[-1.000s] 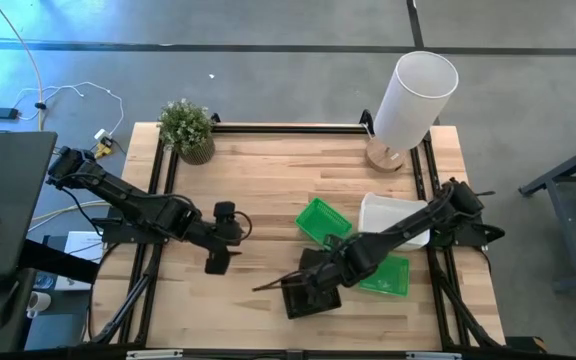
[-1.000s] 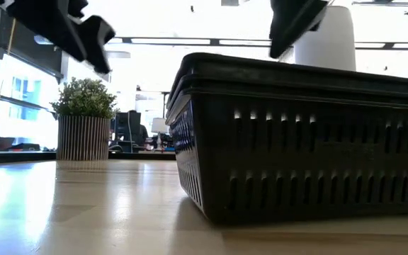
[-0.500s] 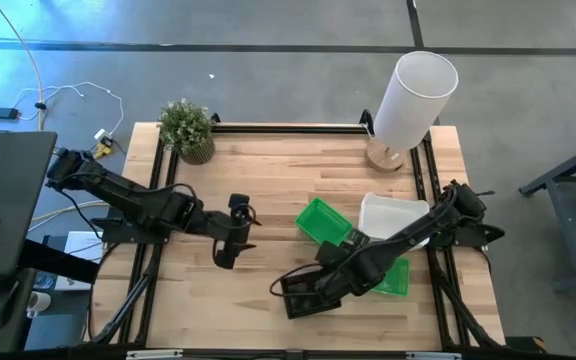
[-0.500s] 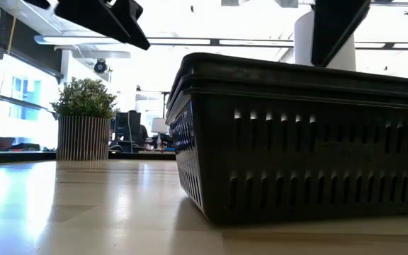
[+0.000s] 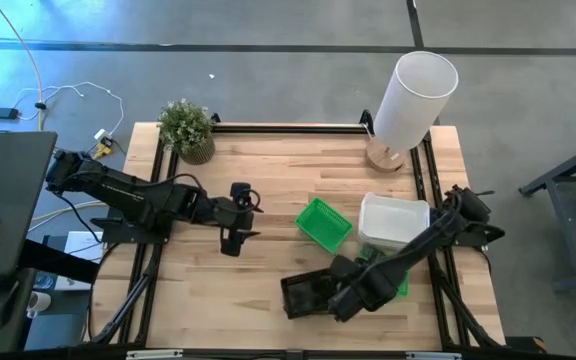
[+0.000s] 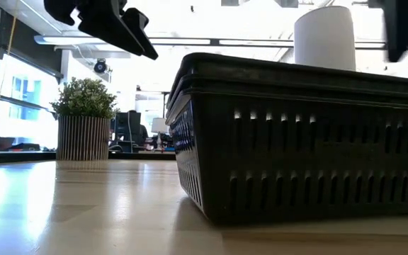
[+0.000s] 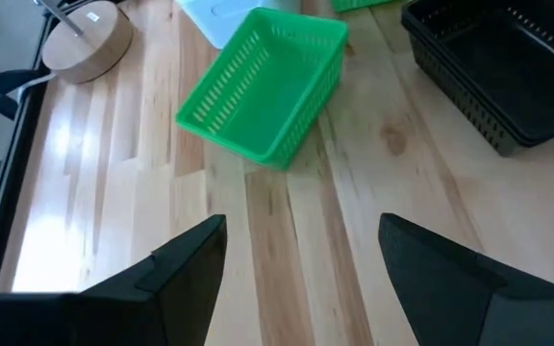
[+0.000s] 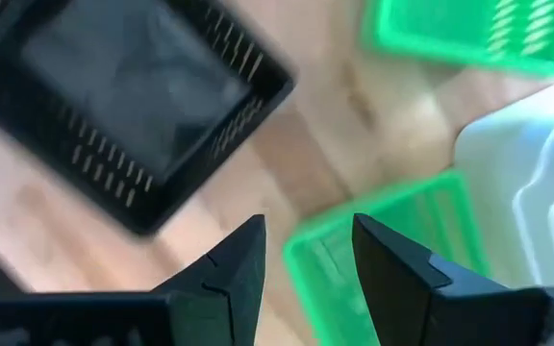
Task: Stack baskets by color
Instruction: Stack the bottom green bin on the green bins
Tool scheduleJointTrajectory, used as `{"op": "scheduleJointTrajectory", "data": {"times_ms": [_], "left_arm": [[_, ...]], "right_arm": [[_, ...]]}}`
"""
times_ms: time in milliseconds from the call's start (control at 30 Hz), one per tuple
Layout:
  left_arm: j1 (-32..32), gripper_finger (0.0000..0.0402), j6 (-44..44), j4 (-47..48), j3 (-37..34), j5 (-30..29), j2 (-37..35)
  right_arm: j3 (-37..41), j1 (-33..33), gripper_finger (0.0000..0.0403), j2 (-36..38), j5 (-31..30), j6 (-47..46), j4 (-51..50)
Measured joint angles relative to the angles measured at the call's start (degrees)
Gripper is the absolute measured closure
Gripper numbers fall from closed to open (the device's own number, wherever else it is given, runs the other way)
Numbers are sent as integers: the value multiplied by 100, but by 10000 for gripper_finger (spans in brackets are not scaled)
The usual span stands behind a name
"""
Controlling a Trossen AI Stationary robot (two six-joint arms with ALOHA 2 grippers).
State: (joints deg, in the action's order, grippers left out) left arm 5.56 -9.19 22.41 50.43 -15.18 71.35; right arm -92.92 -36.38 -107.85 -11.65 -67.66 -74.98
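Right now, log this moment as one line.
left end effector: open, empty, facing green basket | right end effector: open, empty, beside black baskets | white baskets: stacked

The left gripper (image 5: 230,245), jaws wide apart, now sits nearer the table's middle, closer to the loose bright green perforated plastic basket (image 5: 324,222). The right gripper (image 5: 346,297), jaws apart and empty, now sits beside the black perforated plastic basket stack (image 5: 306,295).

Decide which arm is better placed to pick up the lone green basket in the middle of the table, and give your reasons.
Left. The left gripper is open, empty, and faces the green basket across bare wood. The right gripper hangs nearer the black baskets, farther from it.
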Motion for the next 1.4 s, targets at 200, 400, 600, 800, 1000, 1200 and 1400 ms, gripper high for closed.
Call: {"op": "scheduleJointTrajectory", "data": {"times_ms": [200,400,600,800,1000,1200,1400], "left_arm": [[-43,142,155,-1,0,0,0],[-28,142,435,1,0,22,0],[-28,142,450,1,0,129,0],[-28,142,450,3,0,131,0],[-28,142,450,25,0,131,0],[-28,142,316,51,0,132,0],[-28,142,299,49,0,133,0]], "right_arm": [[2,-471,258,0,191,331,0],[-1,-826,258,-38,173,347,-32],[1,-1002,258,-287,80,361,-280],[1,-975,258,-592,77,362,-636],[2,-887,258,-880,104,358,-686],[2,-889,258,-1157,108,320,-691],[2,-887,259,-1471,108,313,-917]]}}
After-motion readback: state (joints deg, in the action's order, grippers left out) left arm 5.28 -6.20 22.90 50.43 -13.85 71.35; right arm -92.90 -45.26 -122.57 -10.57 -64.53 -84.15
